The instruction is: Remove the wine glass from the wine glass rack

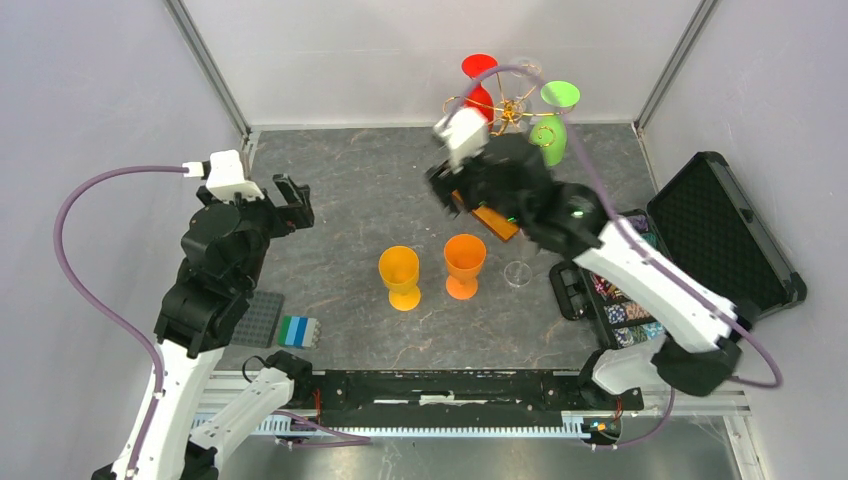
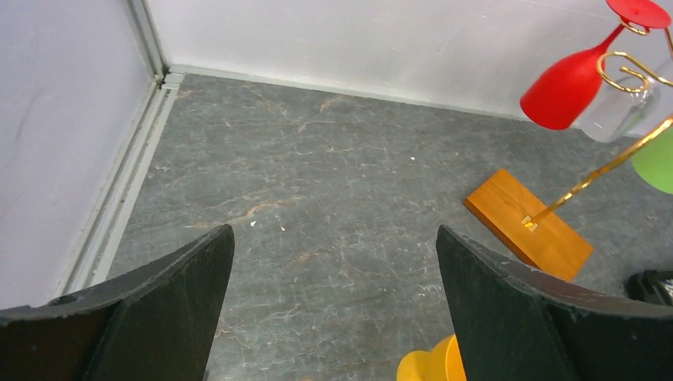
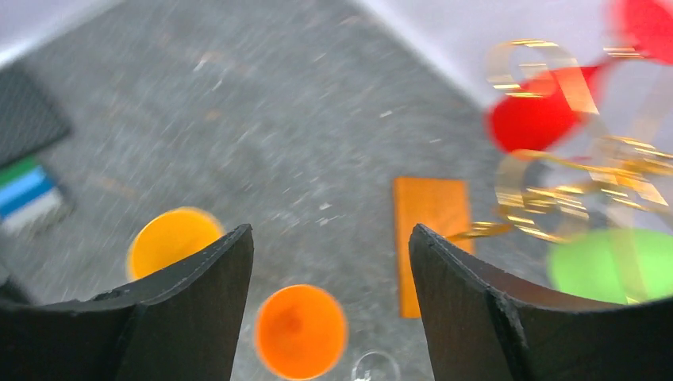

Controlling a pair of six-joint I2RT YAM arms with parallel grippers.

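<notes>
since three glasses already stand on the table (image 1: 350,200), task looks partway. top view: yellow glass (image 1: 402,278), orange glass (image 1: 464,266), clear glass (image 1: 517,272) down; red glass (image 1: 479,84) and green glass (image 1: 556,120) hang on the one wine glass rack (image 1: 510,112) at the back, right gripper (image 1: 450,190) just short of it. left wrist: left gripper (image 2: 335,234) spread wide, empty, well away; third hanging clear glass (image 2: 624,101) beside the red. right wrist, blurred: fingers apart, nothing held, next pull not started

The grey surface (image 1: 380,200) is occupied by the wine glass rack (image 1: 500,224) at upper centre, with a yellow goblet (image 1: 401,277) and an orange goblet (image 1: 464,265) below.
</notes>
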